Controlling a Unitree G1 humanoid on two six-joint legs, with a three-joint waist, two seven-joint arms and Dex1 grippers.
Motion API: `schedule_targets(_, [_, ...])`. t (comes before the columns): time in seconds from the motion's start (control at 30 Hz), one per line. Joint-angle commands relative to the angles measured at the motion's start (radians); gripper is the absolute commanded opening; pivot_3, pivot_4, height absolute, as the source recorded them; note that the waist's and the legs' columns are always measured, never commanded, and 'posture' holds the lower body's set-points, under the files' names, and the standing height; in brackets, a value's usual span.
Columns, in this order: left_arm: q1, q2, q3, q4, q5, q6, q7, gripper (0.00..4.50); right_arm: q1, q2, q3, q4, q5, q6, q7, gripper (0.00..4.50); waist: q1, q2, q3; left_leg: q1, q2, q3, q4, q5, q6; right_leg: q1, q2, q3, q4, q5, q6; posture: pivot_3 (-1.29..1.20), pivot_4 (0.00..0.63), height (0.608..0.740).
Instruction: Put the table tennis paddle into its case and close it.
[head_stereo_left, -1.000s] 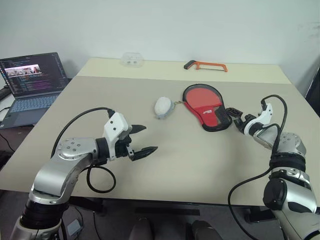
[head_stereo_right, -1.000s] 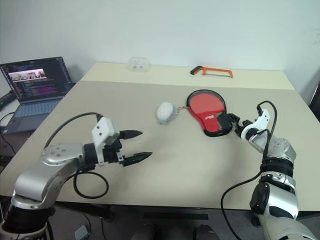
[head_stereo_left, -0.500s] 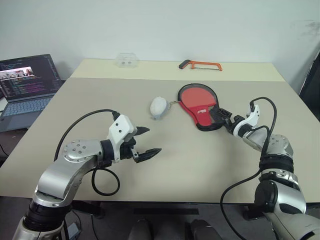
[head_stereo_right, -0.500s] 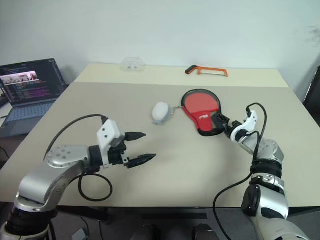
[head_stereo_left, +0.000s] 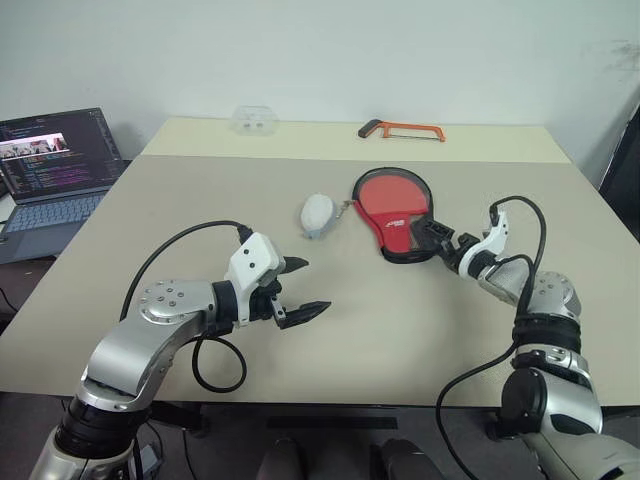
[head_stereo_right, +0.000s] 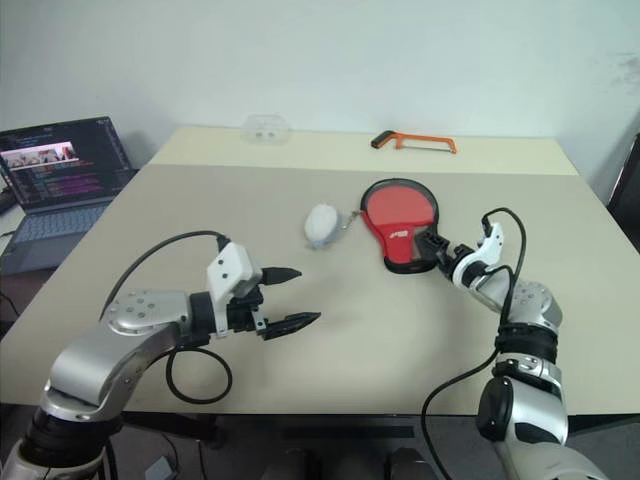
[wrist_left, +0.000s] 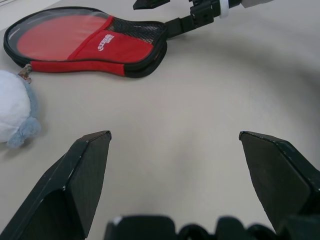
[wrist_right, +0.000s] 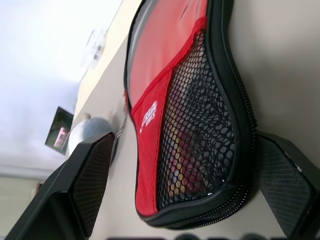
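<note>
Nearest you, your left pincer (head_stereo_left: 304, 291) hung over the bare near-left part of the worktop (head_stereo_left: 400, 320), fingers spread wide, nothing between them, tips pointing right toward the middle. The left wrist view had both black fingers (wrist_left: 75, 180) apart with plain worktop between.

Further out on the right, your right pincer (head_stereo_left: 430, 235) sat at the near narrow end of the case (head_stereo_left: 392, 208), fingers wide apart and straddling that end; whether either finger touched it, can't tell. You had no hold on it. The right wrist view showed the mesh pocket (wrist_right: 200, 145) and zipper edging just ahead, between the open fingers (wrist_right: 85, 180).

The case lay flat at centre-right of the worktop, red face with white logo up, round end pointing far, handle end toward your right pincer. The table tennis paddle itself couldn't be made out; something may sit behind the mesh, but can't tell.

Just left of the case, a small white plush toy (head_stereo_left: 317, 214), close beside the case's round end.

Far edge: orange hacksaw (head_stereo_left: 401, 129) to the right, clear plastic box (head_stereo_left: 253, 120) to the left. Off the worktop, far left, an open laptop (head_stereo_left: 52, 165).
</note>
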Motion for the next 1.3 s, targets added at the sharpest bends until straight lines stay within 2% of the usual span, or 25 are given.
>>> schedule_targets(0.03, [-0.021,0.002,0.003,-0.008,0.007,-0.02,0.003,4.48,0.018,-0.002,-0.004,-0.054,0.021,0.01,-0.014,4.5,0.001,0.0,0.0,0.0,0.0,0.0,0.0,0.0,0.0,0.0,0.0,0.0,0.0,0.0,0.0,0.0,0.15,0.74])
schedule_targets(0.3, [-0.026,0.001,-0.007,-0.008,0.013,-0.018,0.001,4.48,0.023,-0.001,-0.005,0.011,-0.001,-0.048,-0.046,4.5,0.0,0.0,0.0,0.0,0.0,0.0,0.001,0.0,0.0,0.001,0.0,0.0,0.0,0.0,0.0,0.0,0.15,0.74])
schedule_targets(0.73, [-0.039,-0.006,-0.026,-0.007,0.033,-0.025,0.005,4.48,-0.033,0.096,0.026,0.002,0.031,-0.045,-0.026,4.5,-0.024,0.0,0.0,0.002,0.001,0.001,-0.001,0.0,0.0,0.001,0.001,0.001,0.0,0.0,0.0,0.0,0.15,0.74])
schedule_targets(1.2, [-0.05,-0.018,-0.042,-0.003,0.047,-0.034,0.005,4.48,-0.093,0.101,0.053,0.08,0.007,-0.098,0.003,4.5,-0.025,0.0,0.0,0.001,0.0,0.001,-0.001,0.0,0.0,0.0,0.0,0.001,-0.001,0.0,0.0,0.0,0.15,0.74])
schedule_targets(1.3, [-0.05,-0.018,-0.044,-0.003,0.049,-0.033,0.005,4.5,-0.091,0.101,0.059,0.082,0.001,-0.103,0.0,3.57,-0.025,0.0,0.0,0.001,0.0,0.001,-0.001,0.0,0.0,0.0,0.0,0.001,-0.001,0.0,0.0,0.0,0.15,0.74])
